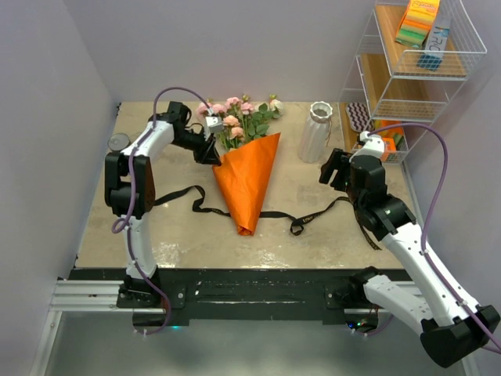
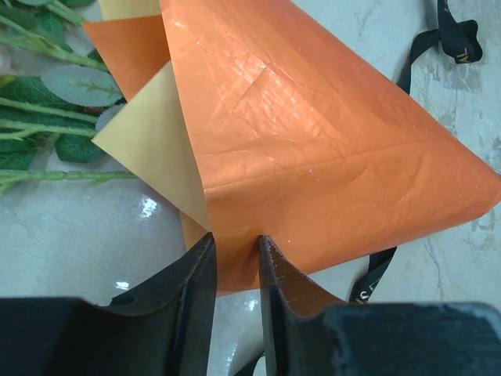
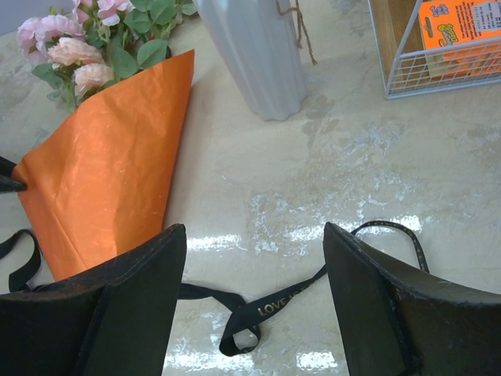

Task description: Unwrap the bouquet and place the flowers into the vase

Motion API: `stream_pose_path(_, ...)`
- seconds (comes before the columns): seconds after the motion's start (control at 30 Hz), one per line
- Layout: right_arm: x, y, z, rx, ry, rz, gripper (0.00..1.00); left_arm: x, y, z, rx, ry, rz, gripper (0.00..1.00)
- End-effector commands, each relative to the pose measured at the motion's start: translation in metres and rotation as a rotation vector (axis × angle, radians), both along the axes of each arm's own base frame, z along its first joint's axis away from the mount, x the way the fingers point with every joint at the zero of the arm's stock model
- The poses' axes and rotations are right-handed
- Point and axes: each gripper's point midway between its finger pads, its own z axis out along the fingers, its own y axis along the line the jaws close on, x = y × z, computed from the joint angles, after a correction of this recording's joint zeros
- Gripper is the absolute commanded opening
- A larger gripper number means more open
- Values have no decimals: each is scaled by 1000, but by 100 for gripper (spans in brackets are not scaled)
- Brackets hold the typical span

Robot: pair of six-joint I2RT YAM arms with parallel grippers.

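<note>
The bouquet lies mid-table, its orange paper cone (image 1: 246, 184) pointing toward me and pink and cream flowers (image 1: 235, 117) spilling out at the far end. An untied black ribbon (image 1: 313, 215) trails across the table under it. My left gripper (image 1: 210, 150) sits at the cone's upper left corner. In the left wrist view its jaws (image 2: 236, 239) stand narrow with the edge of the orange paper (image 2: 313, 141) between them, green stems (image 2: 47, 102) to the left. The white ribbed vase (image 1: 315, 131) stands upright to the right. My right gripper (image 1: 333, 168) hovers open near it, above the ribbon (image 3: 274, 301), holding nothing.
A wire shelf rack (image 1: 407, 78) with boxes and packets stands at the back right, close beside the vase; its lower basket (image 3: 438, 63) shows in the right wrist view. A small dark can (image 1: 119, 142) sits at the left table edge, behind my left arm.
</note>
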Motion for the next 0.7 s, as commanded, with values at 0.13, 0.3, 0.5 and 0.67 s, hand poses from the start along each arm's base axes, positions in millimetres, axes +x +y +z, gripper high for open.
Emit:
stream_pose_path(0.13,2,7,37,54,-88,24,73,1,-8,79,-86,-117,-15,20)
stream_pose_path(0.3,-3,5,40,61,-97,23,72,-19,-25,115,-145,-139,-57,20)
stream_pose_path(0.5,-10,0,41,73,-106,13,72,-53,-48,156,-230,-120,-131,21)
stream_pose_path(0.67,-16,-5,40,69,-110,-3,72,-70,-52,175,-255,-110,-148,23)
